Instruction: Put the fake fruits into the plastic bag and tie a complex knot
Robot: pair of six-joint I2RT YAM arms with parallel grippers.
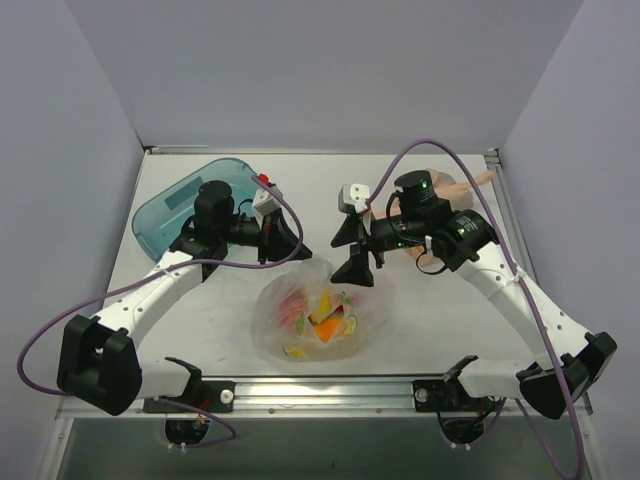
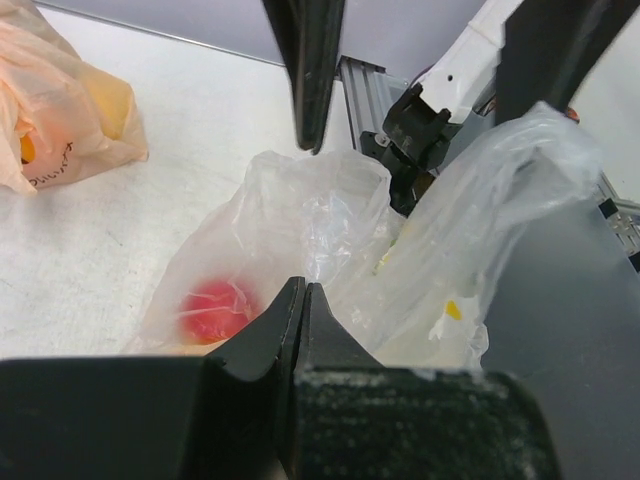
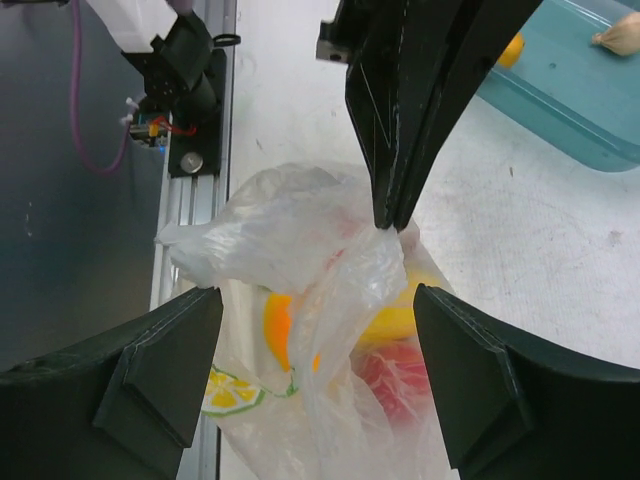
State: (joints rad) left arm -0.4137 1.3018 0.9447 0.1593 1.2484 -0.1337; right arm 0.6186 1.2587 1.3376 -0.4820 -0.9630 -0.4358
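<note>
The clear plastic bag (image 1: pixel 318 318) lies at the table's middle front with the fake fruits inside. Through its film (image 3: pixel 300 240) I see an orange piece (image 3: pixel 280 325), a yellow one (image 3: pixel 395 320), a red one (image 3: pixel 400 375) and a green-rimmed slice (image 3: pixel 230 390). My left gripper (image 1: pixel 298 250) is shut on the bag's upper edge and holds it raised; its closed tip shows in the left wrist view (image 2: pixel 303 290). My right gripper (image 1: pixel 352 252) is open, with the bag's top between its spread fingers (image 3: pixel 318 340), not touching. No knot shows; the bag's top is loose.
The teal tray (image 1: pixel 190 205) sits at the back left, holding a small yellow thing (image 3: pixel 510 50). The peach-orange tied bag (image 2: pixel 60 110) lies at the back right behind my right arm. The metal rail (image 1: pixel 320 390) runs along the table's near edge.
</note>
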